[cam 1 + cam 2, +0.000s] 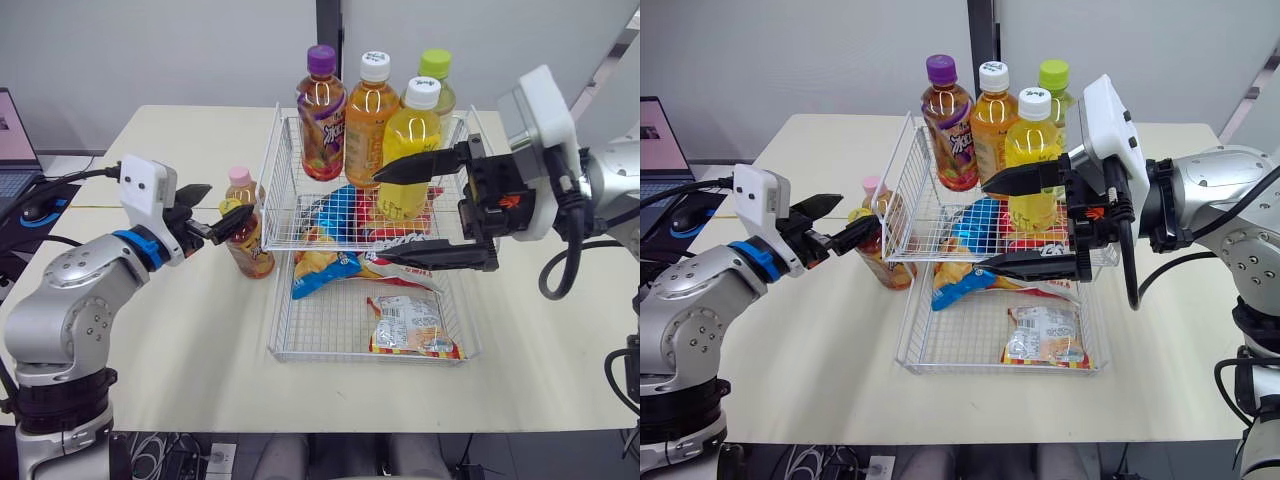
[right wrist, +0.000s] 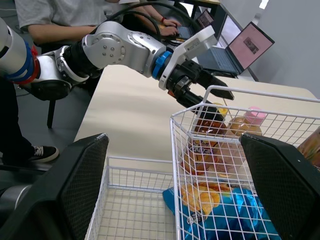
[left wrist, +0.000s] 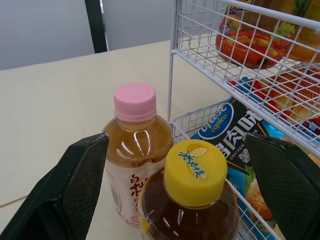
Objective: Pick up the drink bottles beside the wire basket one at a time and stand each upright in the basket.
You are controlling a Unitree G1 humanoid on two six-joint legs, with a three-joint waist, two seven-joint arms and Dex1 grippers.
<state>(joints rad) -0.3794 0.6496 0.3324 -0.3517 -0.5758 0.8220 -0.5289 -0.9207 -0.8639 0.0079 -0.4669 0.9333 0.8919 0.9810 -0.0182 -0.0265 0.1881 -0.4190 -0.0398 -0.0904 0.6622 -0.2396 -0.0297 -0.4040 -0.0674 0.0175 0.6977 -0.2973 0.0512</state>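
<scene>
Yellow-capped bottle (image 3: 195, 172) stands between wide-open left pincer (image 1: 226, 204), forearm level; pink-capped bottle (image 3: 135, 102) half hidden behind. Right pincer (image 1: 379, 218) gapes over wire basket (image 1: 283, 200).

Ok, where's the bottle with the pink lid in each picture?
Left eye view: the pink-capped bottle stands left of the wire basket, just behind the yellow-capped bottle.
Right eye view: same spot, left of the basket.
Left wrist view: inside the open left gripper, beyond the yellow cap.
Right wrist view: seen through the basket's wires.
Shared landmark: the yellow-capped bottle right beside it.
</scene>
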